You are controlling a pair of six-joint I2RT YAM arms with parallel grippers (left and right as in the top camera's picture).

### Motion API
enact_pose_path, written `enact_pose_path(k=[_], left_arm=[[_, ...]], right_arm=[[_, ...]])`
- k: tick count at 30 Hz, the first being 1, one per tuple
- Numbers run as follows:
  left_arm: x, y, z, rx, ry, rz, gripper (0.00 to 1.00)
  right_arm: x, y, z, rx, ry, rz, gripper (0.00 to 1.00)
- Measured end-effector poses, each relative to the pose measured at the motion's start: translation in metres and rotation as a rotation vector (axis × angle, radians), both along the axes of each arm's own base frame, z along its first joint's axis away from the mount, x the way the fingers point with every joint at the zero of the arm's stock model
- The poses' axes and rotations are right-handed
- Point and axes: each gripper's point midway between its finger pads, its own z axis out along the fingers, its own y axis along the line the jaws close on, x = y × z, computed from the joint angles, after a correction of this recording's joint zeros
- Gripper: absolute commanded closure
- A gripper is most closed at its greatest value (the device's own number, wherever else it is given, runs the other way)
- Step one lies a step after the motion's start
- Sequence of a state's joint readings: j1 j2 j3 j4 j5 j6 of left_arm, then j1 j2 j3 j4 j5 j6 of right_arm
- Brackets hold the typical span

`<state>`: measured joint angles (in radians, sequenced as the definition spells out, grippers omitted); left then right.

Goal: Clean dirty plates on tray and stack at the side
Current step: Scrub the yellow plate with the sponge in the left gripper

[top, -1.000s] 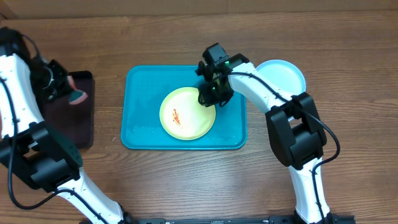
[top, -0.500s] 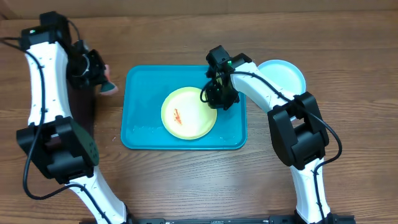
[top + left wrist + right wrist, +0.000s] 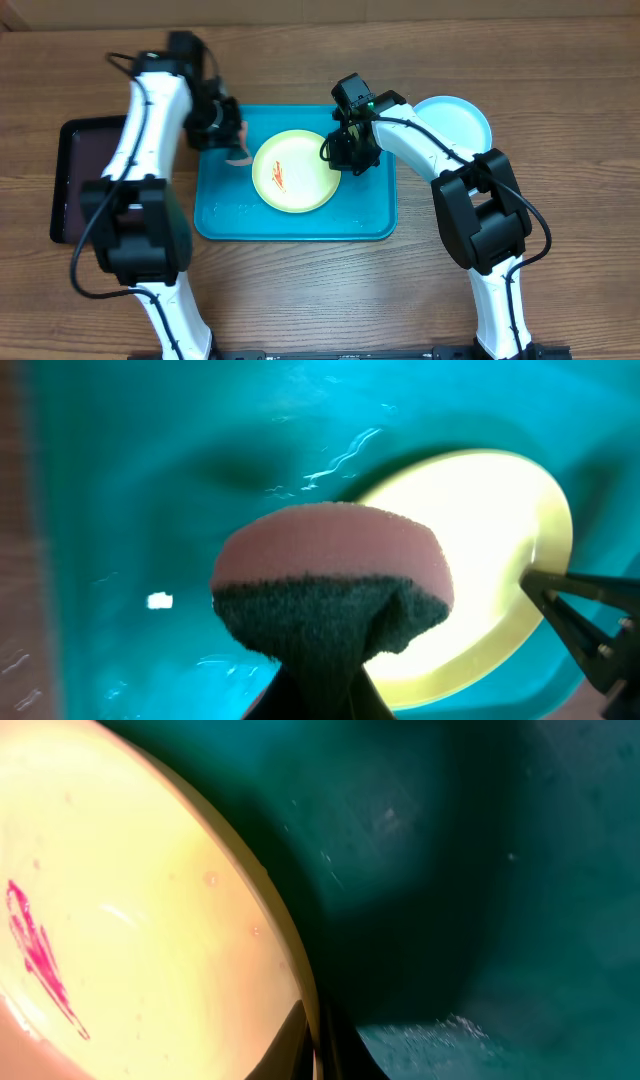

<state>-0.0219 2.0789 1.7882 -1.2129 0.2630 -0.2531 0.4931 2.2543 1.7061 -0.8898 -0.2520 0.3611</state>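
A yellow-green plate point(image 3: 293, 172) with a red smear point(image 3: 278, 176) lies on the turquoise tray point(image 3: 230, 212). My right gripper point(image 3: 340, 152) is shut on the plate's right rim; the right wrist view shows the rim point(image 3: 290, 955) between the fingers and the smear point(image 3: 35, 955). My left gripper point(image 3: 232, 140) is shut on a pink and dark green sponge point(image 3: 335, 585) and holds it over the tray's left part, just left of the plate point(image 3: 480, 540). A light blue plate point(image 3: 455, 120) lies on the table right of the tray.
A black tray point(image 3: 90, 185) lies on the wooden table left of the turquoise tray. The right arm reaches across the tray's upper right corner. The right gripper's fingers point(image 3: 585, 625) show at the plate's far rim in the left wrist view.
My left arm has swung right from over the black tray to over the turquoise tray, carrying the sponge. The right gripper has kept its hold and the plate has shifted slightly left and up.
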Motion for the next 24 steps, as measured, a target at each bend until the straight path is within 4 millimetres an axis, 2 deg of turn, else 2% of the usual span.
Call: enact_pose_path(k=[6,11,18,19,24], left_arm=[[-0.002,-0.061,-0.031,-0.027,-0.045,-0.107,0.96],[-0.006,-0.090,-0.048,-0.044,-0.063,-0.120,0.96],[-0.006,-0.095,-0.074,-0.044,-0.019,-0.088,0.96],[-0.007,-0.093,-0.081,-0.033,-0.005,-0.083,0.96],[-0.004,-0.076,-0.086,0.091,-0.019,-0.075,0.96]], right_arm=[[0.003,0.007,0.001,0.009,-0.013,-0.025,0.96],[0.003,0.011,0.001,0.017,-0.004,-0.076,0.96],[0.004,0.013,0.001,0.025,0.004,-0.112,0.96],[0.004,0.013,0.001,0.025,0.004,-0.115,0.96],[0.003,0.015,0.000,0.026,0.003,-0.118,0.96]])
